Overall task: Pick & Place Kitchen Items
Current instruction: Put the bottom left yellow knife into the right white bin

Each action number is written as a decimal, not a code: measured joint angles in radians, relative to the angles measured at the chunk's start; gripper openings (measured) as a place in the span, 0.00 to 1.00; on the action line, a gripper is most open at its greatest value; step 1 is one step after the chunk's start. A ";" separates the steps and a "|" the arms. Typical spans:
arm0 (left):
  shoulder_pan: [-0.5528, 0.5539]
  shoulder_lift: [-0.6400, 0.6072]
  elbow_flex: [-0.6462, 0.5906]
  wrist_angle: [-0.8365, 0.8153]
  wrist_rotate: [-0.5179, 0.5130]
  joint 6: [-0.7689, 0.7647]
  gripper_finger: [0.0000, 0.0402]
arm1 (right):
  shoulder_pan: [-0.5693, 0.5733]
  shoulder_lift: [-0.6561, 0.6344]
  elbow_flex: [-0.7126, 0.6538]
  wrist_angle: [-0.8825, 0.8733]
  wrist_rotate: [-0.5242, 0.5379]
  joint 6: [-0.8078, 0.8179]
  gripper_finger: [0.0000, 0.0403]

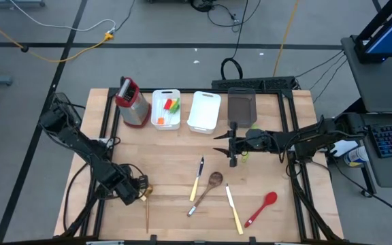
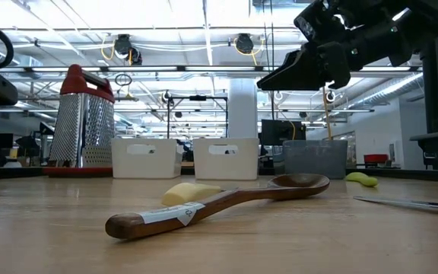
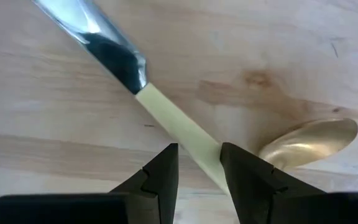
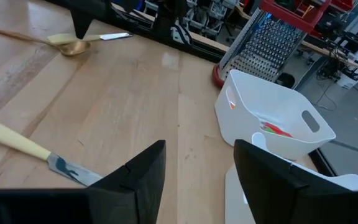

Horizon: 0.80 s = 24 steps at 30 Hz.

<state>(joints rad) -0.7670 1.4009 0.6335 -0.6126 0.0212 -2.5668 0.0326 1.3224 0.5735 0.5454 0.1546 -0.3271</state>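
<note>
Knife not yet in hand: your left gripper (image 3: 197,171) sits down at the table's near-left w/ a cream-handled knife (image 3: 182,130) running between its fingers (image 3: 244,177). Handle not pinched yet, blade pointing away, still flat on the wood.
Gold ladle (image 3: 309,142): bowl lies just beside that knife, handle trailing toward the near edge. Tight spot, so you've prob. come in low to take the knife w/o nudging it.
Other utensils: second knife (image 1: 197,178), brown wooden spoon (image 1: 208,189), third knife (image 1: 234,208) and red spoon (image 1: 262,207) lie loose mid-table to near-right, none in a bin yet.
Bins: white bin (image 1: 166,109) at the far side already holds small red/yellow/green pieces; next white bin (image 1: 204,111) and grey bin (image 1: 241,103) sit beside it, past the grater (image 1: 133,102).
Left arm pose: folded low, wrist angled down onto the table.
Right arm pose: reaches in level from the right; right gripper (image 1: 231,146) hangs above the table near the grey bin, fingers apart, holding nothing.
</note>
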 joint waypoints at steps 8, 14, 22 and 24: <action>0.000 0.032 0.000 -0.002 -0.018 0.036 0.32 | 0.000 0.000 0.000 0.002 -0.001 0.000 0.45; 0.010 0.053 0.000 0.006 -0.082 0.295 0.32 | 0.000 0.000 0.000 0.004 -0.001 -0.007 0.45; 0.026 0.053 0.000 -0.046 -0.066 0.373 0.28 | 0.000 0.000 0.000 0.003 -0.001 -0.007 0.45; 0.027 0.053 0.000 -0.064 -0.068 0.367 0.22 | 0.000 0.000 0.000 0.004 -0.001 -0.008 0.45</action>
<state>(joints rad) -0.7399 1.4536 0.6331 -0.6765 -0.0464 -2.2000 0.0326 1.3224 0.5735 0.5491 0.1532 -0.3347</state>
